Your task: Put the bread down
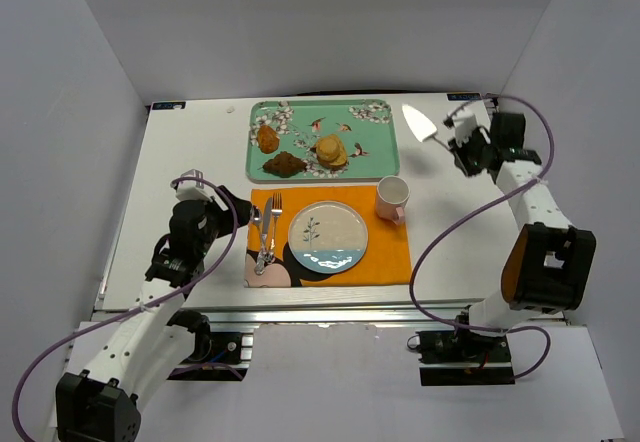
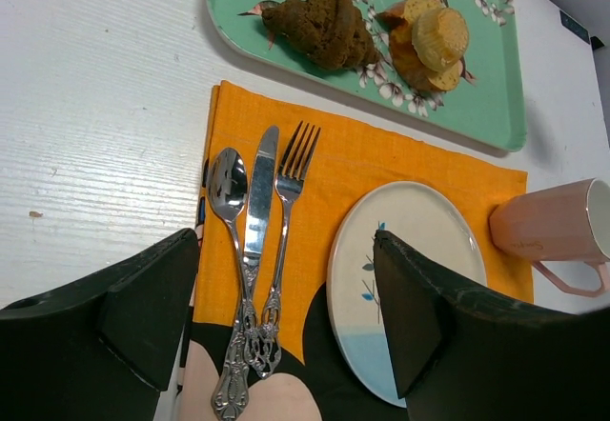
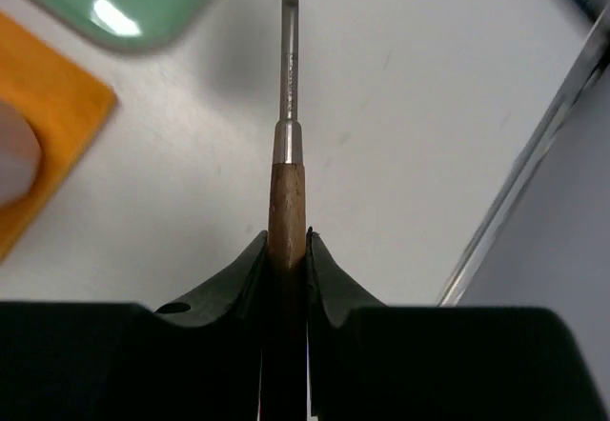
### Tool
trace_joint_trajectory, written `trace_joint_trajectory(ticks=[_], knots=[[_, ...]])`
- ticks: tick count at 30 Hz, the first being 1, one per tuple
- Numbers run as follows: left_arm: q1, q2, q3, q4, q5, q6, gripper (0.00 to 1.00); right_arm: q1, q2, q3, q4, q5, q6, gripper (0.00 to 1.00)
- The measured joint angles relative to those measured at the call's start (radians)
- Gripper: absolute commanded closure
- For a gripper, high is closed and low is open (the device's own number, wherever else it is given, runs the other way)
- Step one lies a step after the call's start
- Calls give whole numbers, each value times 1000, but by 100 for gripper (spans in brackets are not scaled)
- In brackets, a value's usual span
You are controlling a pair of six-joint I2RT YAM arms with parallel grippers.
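Your right claw (image 3: 286, 242) clamps the wooden-handled white server (image 3: 287, 192); the dark brown ridged croissant (image 1: 285, 164) lies well to its left, long axis pointing roughly toward it.

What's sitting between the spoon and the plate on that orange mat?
A knife and a fork lie side by side between the spoon and the plate, clearest in the left wrist view.

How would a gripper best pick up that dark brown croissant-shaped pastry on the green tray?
Probably straight down from above, pinching the dark brown croissant-shaped pastry across its thick, ridged middle. Its ends taper thin, and the pale golden stacked bun crowds one end, so its long sides look freer.
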State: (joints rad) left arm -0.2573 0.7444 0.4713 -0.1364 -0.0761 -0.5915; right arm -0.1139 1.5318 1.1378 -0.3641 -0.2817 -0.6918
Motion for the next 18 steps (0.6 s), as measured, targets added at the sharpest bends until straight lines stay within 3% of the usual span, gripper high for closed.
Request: trace_joint_trajectory(ticks=[4,10,13,18], knots=[[0,16,3,1,-12,2,17,163,32,274,-109,0,-98,100],[0,24,27,-16,-27,8,17,391,268,708,-390,-1,-235,100],[0,6,32,-23,-40,8,17,462,380,811,-513,11,-264,100],[0,-52,25,-22,-53,-3,17,525,471,832,-655,42,-274,100]])
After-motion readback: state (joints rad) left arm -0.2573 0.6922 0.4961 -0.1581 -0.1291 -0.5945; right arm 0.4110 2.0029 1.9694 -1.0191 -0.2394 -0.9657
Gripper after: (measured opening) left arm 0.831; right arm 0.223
